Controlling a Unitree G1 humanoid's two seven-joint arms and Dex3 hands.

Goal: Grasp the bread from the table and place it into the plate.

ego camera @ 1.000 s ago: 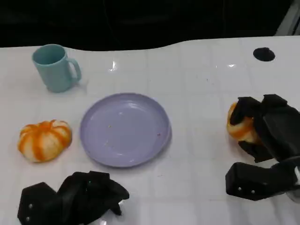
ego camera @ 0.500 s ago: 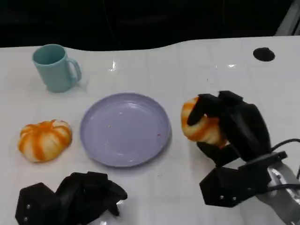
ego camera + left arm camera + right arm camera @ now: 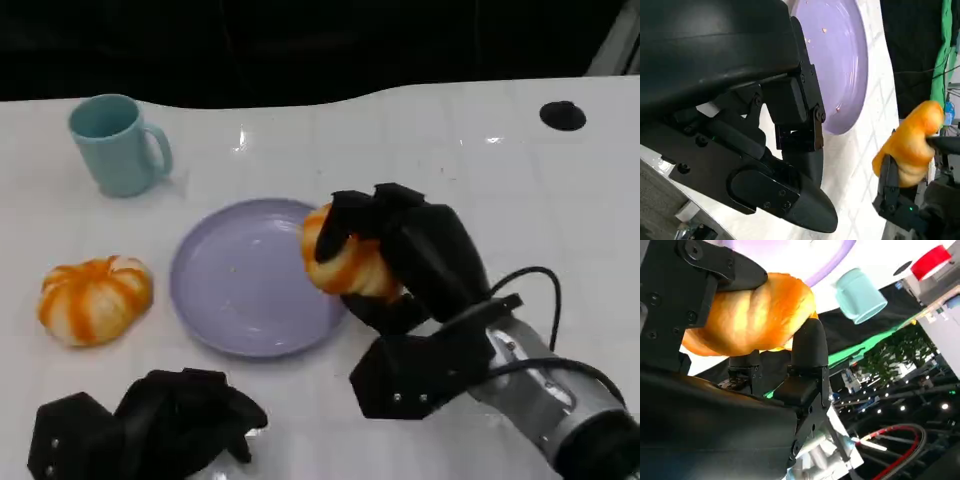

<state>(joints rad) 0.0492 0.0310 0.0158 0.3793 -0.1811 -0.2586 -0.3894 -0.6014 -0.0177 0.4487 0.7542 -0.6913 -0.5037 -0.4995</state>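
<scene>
Your right hand [image 3: 400, 262] grips the round, orange-glazed bread roll [image 3: 343, 262], fingers wrapped closed around it, above the near right rim of the shallow lavender plastic plate [image 3: 240, 290]. You are at the carrying step. Next, move it over the plate's centre, lower it, and let go. Your left hand [image 3: 165, 425] rests curled, holding nothing.

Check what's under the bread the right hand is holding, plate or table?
The bread in the right hand hangs over the right rim of the purple plate. The rim directly beneath is covered by bread and hand, so contact cannot be judged.
</scene>
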